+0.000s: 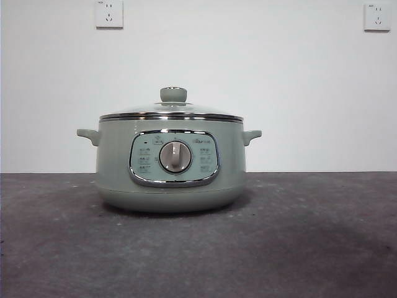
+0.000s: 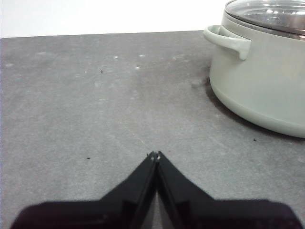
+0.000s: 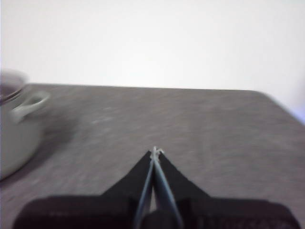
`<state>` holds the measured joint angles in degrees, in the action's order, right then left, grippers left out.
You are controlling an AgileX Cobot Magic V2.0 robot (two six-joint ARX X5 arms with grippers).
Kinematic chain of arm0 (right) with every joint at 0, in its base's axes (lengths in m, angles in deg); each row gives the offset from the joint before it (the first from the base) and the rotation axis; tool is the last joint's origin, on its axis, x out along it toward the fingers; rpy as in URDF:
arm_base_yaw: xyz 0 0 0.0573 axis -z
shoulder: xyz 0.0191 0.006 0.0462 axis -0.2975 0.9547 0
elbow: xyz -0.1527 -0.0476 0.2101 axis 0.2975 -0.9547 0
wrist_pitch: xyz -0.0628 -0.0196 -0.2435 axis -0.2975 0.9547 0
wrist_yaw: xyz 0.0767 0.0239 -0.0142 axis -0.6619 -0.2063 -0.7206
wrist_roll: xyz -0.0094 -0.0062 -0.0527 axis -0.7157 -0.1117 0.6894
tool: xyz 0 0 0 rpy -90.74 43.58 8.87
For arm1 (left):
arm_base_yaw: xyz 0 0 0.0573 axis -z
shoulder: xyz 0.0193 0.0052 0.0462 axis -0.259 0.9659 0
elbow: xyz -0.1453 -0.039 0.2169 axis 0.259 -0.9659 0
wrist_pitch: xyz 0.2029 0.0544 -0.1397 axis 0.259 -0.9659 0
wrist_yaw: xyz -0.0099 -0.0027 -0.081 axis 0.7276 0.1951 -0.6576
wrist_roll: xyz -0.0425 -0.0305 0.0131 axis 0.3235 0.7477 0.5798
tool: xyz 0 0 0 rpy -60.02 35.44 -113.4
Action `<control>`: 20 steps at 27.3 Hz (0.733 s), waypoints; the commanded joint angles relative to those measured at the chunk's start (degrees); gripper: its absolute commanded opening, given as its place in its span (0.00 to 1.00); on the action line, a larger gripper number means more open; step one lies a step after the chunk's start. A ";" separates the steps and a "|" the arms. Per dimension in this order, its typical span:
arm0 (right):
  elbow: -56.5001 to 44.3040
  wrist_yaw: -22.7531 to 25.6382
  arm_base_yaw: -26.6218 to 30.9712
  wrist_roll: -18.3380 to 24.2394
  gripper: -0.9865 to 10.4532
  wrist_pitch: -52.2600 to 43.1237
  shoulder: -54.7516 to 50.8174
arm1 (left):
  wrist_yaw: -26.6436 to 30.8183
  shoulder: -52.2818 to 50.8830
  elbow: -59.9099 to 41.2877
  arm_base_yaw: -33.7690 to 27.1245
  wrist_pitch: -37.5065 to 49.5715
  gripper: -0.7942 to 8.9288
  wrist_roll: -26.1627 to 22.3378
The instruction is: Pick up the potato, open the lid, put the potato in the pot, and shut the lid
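Lid [image 1: 172, 112] on pot [image 1: 170, 164], both pincers closed, empty.

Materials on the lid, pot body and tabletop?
Lid: clear glass, going by reflections in the left wrist view, with a shiny chrome-looking rim. Pot: pale green, smooth satin shell, plastic or painted metal, can't tell. Tabletop: dark grey, matte, mottled, stone-like.

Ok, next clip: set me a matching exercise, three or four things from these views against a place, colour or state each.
1. round clear glass lid
2. grey dial
3. left gripper
4. white wall socket

a. jaws shut, holding nothing
b. high on the wall
c. closed on the squat sage-green pot
d. centre of the chrome-framed panel

Pairs: 1-c, 2-d, 3-a, 4-b
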<state>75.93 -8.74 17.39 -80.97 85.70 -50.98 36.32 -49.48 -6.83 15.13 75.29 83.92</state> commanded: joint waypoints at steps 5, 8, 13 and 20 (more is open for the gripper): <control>-7.43 -1.49 0.04 0.15 0.09 -4.72 -1.29 | 0.00 -0.02 -0.59 0.09 0.28 0.08 0.48; -8.98 -1.51 0.04 0.15 0.09 -4.00 -1.29 | -0.02 0.00 -0.59 0.09 0.33 0.08 0.48; -8.98 -1.44 0.09 0.17 0.09 -1.29 -1.29 | -0.02 0.00 -0.59 0.09 0.33 0.08 0.48; -8.98 -1.40 2.71 -1.99 0.09 -0.33 -1.29 | -0.02 0.00 -0.59 0.09 0.31 0.08 0.50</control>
<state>67.49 -10.18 19.83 -81.61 85.52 -52.10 36.30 -49.48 -6.83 15.13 75.29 83.92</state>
